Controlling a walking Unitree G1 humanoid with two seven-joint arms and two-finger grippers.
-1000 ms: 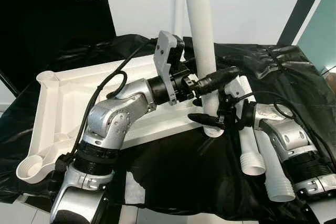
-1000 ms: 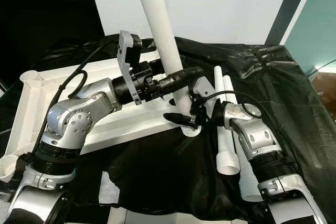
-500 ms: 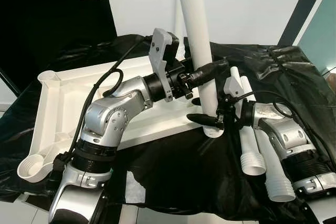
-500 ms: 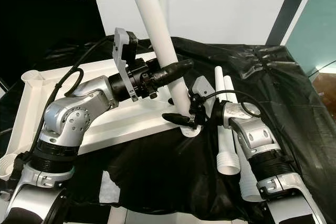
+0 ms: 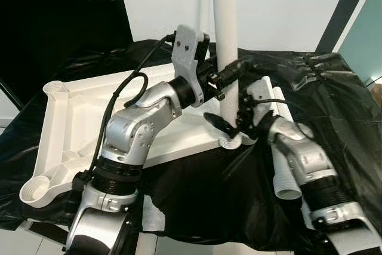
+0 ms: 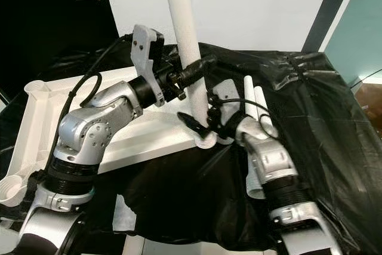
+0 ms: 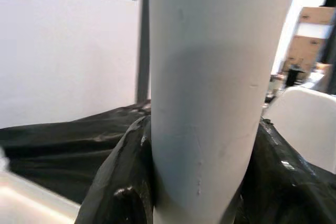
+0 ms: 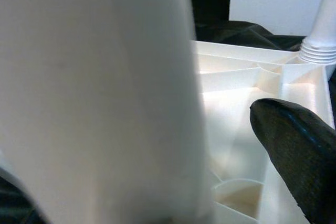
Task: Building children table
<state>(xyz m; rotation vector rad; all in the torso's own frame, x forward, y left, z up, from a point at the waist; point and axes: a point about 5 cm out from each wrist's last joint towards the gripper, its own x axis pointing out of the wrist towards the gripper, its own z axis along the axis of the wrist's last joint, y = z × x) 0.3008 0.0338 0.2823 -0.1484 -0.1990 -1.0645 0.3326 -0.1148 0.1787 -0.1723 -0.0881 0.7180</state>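
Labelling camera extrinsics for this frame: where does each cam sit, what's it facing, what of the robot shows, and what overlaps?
Left eye view: on the head, looking forward and down at the white tabletop lying underside-up on black sheeting; both silver arms show, left gripper and right gripper at the upright leg.
Right eye view: same scene, offset sideways; two spare legs by the right arm.
Left wrist view: looks along its black fingers around the leg.
Right wrist view: leg close up, one fingertip, tabletop ribs.
Shared: the upright leg.

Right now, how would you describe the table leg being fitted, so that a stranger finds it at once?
Find the white tabletop lying upside down on the black sheet. At its near right corner one white leg stands upright, both end effectors on it. The other legs lie flat.
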